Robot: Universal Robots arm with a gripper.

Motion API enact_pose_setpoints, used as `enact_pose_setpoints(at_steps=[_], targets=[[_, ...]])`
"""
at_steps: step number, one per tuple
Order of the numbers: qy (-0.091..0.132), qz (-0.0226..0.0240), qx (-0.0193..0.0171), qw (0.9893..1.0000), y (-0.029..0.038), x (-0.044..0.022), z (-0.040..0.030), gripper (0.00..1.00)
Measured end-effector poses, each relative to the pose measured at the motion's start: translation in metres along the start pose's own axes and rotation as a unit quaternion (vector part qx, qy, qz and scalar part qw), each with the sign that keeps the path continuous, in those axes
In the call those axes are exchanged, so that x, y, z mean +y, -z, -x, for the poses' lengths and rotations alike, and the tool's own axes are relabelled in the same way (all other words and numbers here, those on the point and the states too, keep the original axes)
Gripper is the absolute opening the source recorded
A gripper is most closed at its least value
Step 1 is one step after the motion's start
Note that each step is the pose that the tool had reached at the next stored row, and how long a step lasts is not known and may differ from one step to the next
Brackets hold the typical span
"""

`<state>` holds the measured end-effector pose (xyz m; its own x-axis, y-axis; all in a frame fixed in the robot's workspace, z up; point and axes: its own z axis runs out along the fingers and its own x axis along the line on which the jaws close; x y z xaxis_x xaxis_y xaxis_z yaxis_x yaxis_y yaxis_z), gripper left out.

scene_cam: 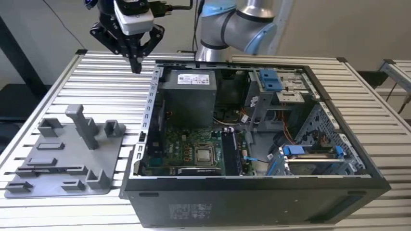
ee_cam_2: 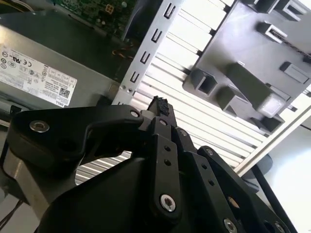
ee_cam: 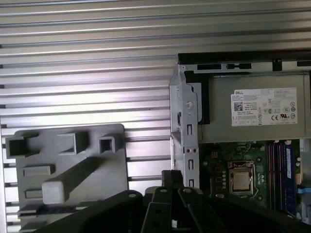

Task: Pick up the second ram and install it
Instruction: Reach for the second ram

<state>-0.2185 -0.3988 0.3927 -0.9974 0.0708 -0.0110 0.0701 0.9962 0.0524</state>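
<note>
My gripper (scene_cam: 136, 65) hangs high over the slatted table, just outside the far corner of the open computer case (scene_cam: 257, 192) on the exterior view's left. Its black fingers meet at the tips, shut with nothing visible between them; the tips also show in both wrist views (ee_cam_2: 158, 104) (ee_cam: 171, 177). A slim dark strip that looks like the second ram (scene_cam: 55, 169) lies in a long slot of the grey tray (scene_cam: 112, 149), well nearer the front than the gripper. It shows again in the first wrist view (ee_cam: 39, 209). The motherboard's memory slots (scene_cam: 234, 154) (ee_cam: 279, 170) run beside the processor.
The grey power-supply box (scene_cam: 187, 96) fills the case's far left part. Blue drive brackets (scene_cam: 273, 79) sit at the far right. The tray carries upright holder blocks, among them a tall post (scene_cam: 83, 125). The arm's base (scene_cam: 224, 29) stands behind the case.
</note>
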Motion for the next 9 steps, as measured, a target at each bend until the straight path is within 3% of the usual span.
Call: enact_pose_setpoints(at_steps=[5, 9], targets=[[0.0, 0.0002, 0.0005, 1.0, 0.0001, -0.0009, -0.0131, 0.11], [0.0, 0.0005, 0.0006, 1.0, 0.0003, -0.0019, -0.0277, 0.11]])
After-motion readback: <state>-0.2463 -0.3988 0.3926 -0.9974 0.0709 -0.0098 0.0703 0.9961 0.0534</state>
